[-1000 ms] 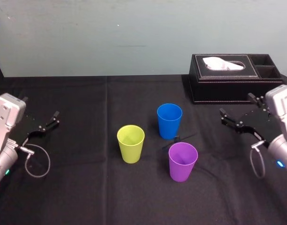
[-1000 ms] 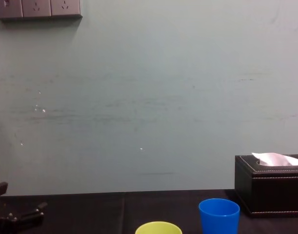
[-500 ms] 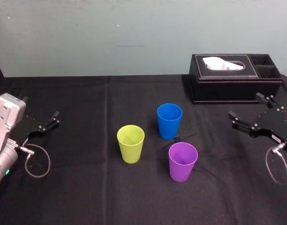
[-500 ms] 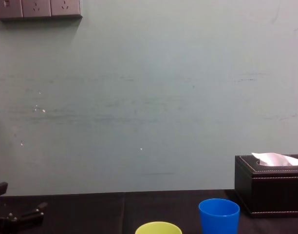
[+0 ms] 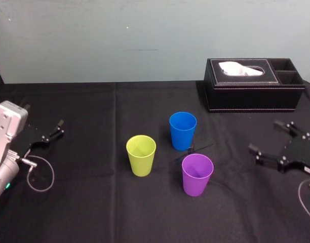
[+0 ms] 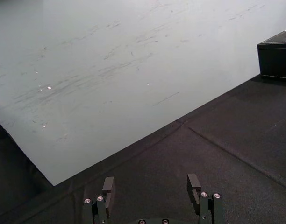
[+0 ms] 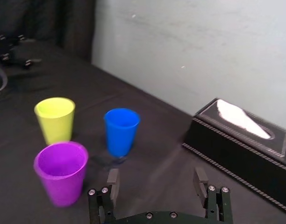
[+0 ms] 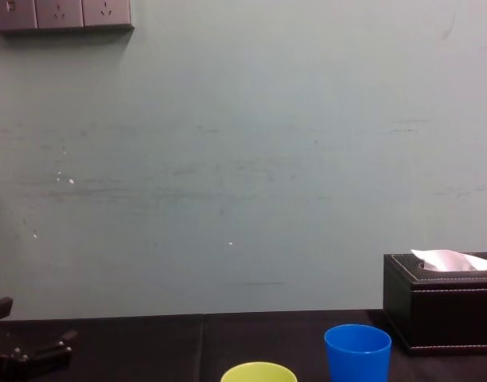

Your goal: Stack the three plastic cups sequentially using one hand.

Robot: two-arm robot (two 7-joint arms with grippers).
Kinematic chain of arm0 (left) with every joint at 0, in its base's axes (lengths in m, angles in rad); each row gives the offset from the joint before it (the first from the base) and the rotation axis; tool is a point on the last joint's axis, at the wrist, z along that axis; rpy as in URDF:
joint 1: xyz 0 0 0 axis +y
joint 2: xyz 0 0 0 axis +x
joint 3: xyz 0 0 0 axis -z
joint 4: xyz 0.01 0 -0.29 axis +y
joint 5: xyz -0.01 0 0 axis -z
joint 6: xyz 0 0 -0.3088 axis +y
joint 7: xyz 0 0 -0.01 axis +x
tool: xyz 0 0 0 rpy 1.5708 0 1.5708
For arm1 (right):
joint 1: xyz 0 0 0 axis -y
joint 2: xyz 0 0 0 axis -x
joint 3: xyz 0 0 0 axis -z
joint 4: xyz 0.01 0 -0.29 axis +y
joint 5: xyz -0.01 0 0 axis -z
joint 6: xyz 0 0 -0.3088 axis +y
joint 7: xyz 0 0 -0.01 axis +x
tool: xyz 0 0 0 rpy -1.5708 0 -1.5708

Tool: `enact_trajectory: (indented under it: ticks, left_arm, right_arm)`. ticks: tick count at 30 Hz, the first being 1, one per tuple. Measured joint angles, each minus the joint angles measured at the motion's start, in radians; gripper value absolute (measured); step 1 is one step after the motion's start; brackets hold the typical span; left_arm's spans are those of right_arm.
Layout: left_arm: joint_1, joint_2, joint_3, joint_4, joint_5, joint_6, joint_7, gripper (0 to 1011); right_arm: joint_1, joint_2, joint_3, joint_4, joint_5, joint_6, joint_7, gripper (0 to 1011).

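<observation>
On the black-covered bench [image 5: 94, 212], 3 plastic cups stand upright, open ends up, none touching another. The yellow-green cup [image 5: 141, 155] is to the robot's left, the blue cup [image 5: 183, 130] farther back at centre, and the purple cup [image 5: 197, 174] nearest the front, just right of centre. Over the bench, well to the right of the purple cup, the right hand [image 5: 264, 135] has its fingers spread wide and holds nothing. At the far left, well apart from the cups, the left hand [image 6: 151, 179] is likewise open and empty. A black tissue box [image 5: 254, 91] sits back right, with a white tissue showing at its slot.
</observation>
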Motion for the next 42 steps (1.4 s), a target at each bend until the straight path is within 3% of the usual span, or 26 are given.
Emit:
enact_trajectory:
  ticks: [8,14,24,42]
  left_arm:
    - [0.0,0.0,0.0,0.0,0.0,0.0,0.0,1010]
    - [0.0,0.0,0.0,0.0,0.0,0.0,0.0,1010]
    - [0.0,0.0,0.0,0.0,0.0,0.0,0.0,1010]
    - [0.0,0.0,0.0,0.0,0.0,0.0,0.0,1010]
  right_arm:
    - [-0.05,0.042,0.01,-0.013,0.016,0.006,0.108,1004]
    - [-0.063,0.051,0.005,-0.013,0.019,0.01,0.166,1004]
    - [-0.057,0.01,-0.04,-0.001,-0.016,0.034,0.201,1004]
    - [-0.02,-0.066,-0.088,0.012,-0.036,0.076,0.186,1004]
